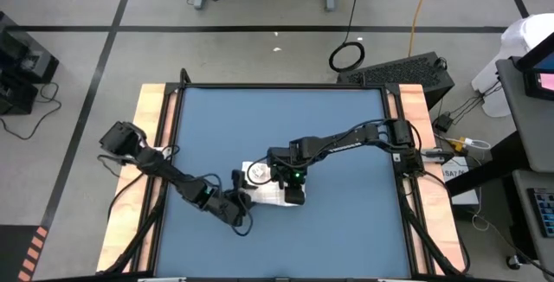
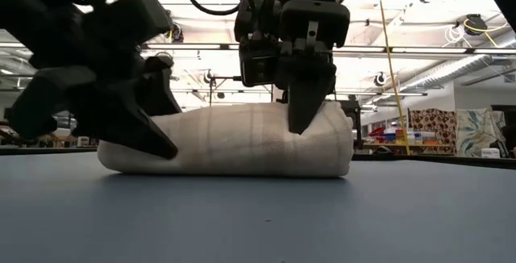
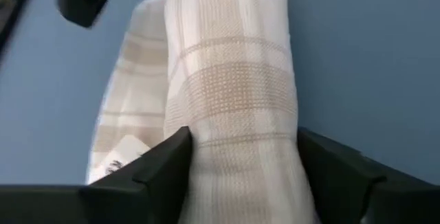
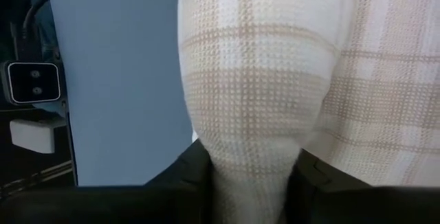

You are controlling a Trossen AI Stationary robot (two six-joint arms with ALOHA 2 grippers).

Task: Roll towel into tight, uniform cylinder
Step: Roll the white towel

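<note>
Towel (image 2: 234,140) (rolled) between both grippers

One rolled towel (image 1: 264,193) lies on one blue mat (image 1: 346,221), on one counter (image 1: 149,109), with two dark arms, the left gripper (image 1: 235,197) and right gripper (image 1: 293,191).

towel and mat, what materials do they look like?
Towel: woven cloth, probably cotton, matte; a waffle-like weave and tan checked lines show in both wrist views. Mat: smooth, uniform blue sheet with a matte look, maybe rubber or foam; the surface alone can't settle it.
</note>
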